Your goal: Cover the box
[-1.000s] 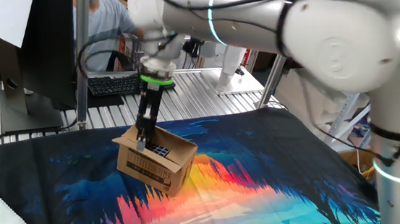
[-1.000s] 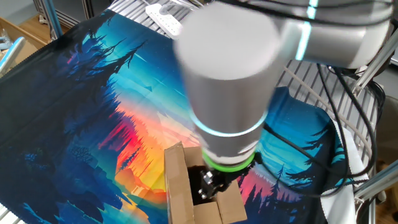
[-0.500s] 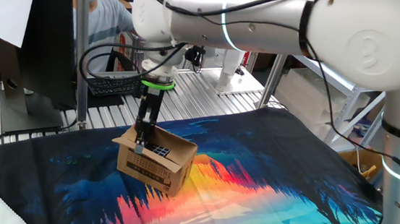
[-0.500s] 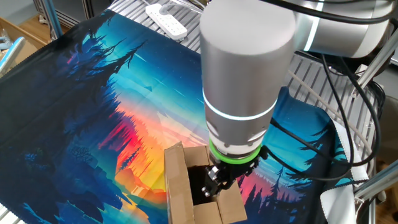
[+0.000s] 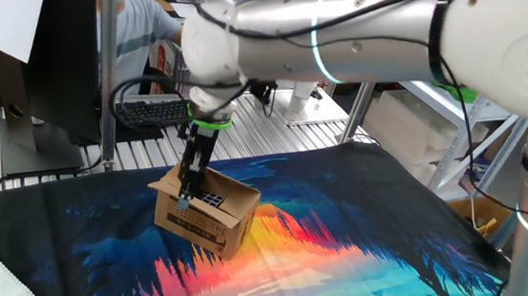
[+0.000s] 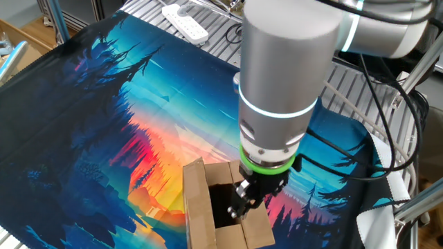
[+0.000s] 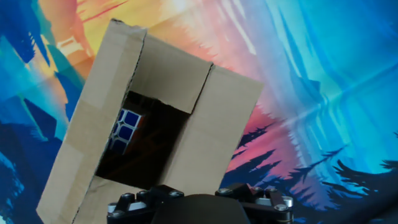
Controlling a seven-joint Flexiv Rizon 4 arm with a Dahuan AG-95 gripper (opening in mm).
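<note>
The box point(image 5: 208, 220) is small brown cardboard with black print on its long side, and it lies on the colourful cloth. From the other fixed view the box point(image 6: 199, 200) has one flap upright at the left. In the hand view the box point(image 7: 214, 124) has two flaps folded partly over a dark opening. A blue and white puzzle cube point(image 7: 126, 129) lies inside. My gripper point(image 5: 188, 195) points down at the box top, its tips at the opening's edge. The gripper point(image 6: 240, 207) stands open, and I see nothing held between its fingers. Only the dark hand base point(image 7: 193, 208) shows in the hand view.
A patterned cloth point(image 6: 104, 104) covers the table. A white power strip point(image 6: 185, 22) lies at its far edge on the metal slats. A keyboard point(image 5: 150, 110) and a person in blue point(image 5: 138, 25) are behind the table. White fabric point(image 6: 377, 221) hangs at one corner.
The arm's upper links have swung and the wrist has shifted slightly sideways over the box. The fingertips stay at the box top. The box and its flaps look unchanged.
</note>
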